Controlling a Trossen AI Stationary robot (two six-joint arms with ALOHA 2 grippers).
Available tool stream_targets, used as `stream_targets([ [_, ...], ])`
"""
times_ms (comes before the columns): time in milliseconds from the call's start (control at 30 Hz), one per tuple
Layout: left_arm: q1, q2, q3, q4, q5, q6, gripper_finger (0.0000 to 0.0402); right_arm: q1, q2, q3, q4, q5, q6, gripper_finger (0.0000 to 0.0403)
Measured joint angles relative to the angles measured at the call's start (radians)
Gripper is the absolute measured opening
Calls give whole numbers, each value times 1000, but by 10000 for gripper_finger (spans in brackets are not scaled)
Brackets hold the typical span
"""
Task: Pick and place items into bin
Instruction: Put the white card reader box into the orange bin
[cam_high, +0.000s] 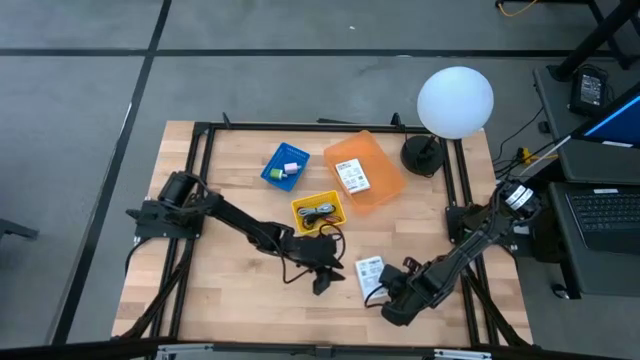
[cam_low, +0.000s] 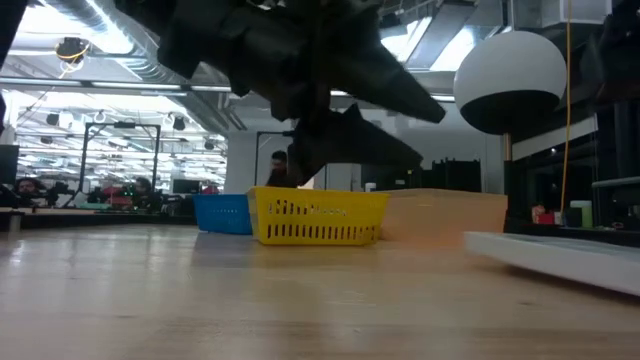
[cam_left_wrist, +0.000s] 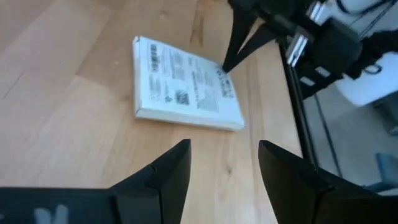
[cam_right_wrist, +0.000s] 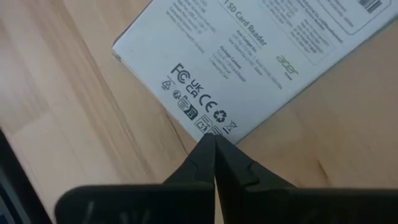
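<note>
A white labelled packet (cam_high: 368, 270) lies flat on the wooden table near its near edge; it also shows in the low view (cam_low: 560, 255). My right gripper (cam_high: 378, 293) is shut, its tips at the packet's near edge (cam_right_wrist: 214, 138). My left gripper (cam_high: 321, 284) hovers open just left of the packet (cam_left_wrist: 183, 84), touching nothing, fingertips apart (cam_left_wrist: 224, 146). A second white packet (cam_high: 352, 176) lies in the orange bin (cam_high: 385, 185). A black cord (cam_high: 318, 212) lies in the yellow bin (cam_high: 300, 208). Small pieces (cam_high: 291, 168) sit in the blue bin (cam_high: 272, 170). My right gripper meets the packet with its shut fingertips (cam_right_wrist: 205, 152) at the edge by one corner (cam_right_wrist: 205, 121), beside the printed marks. The fingers slant down at it from the table's right and near side. The packet lies flat on the table.
The three bins stand together at mid-table, behind both grippers (cam_low: 315, 218). A lamp with a white globe (cam_high: 455, 100) and dark base (cam_high: 422, 155) stands at the far right. A black frame rail (cam_left_wrist: 298, 93) runs along the table's right edge. A laptop (cam_high: 605, 215) sits off the table.
</note>
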Motion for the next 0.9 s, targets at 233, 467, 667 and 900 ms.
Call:
stream_targets([
  [233, 23, 4, 11, -24, 37, -121, 182, -22, 0, -1, 10, 4, -34, 0],
  [467, 31, 4, 10, -61, 44, -181, 183, -52, 1, -1, 16, 6, -78, 0],
  [667, 31, 4, 10, -98, 0, -197, 183, -64, 1, -1, 20, 10, -103, 0],
  [900, 36, 4, 9, -146, -79, -191, 183, -64, 2, -1, 25, 17, -103, 0],
])
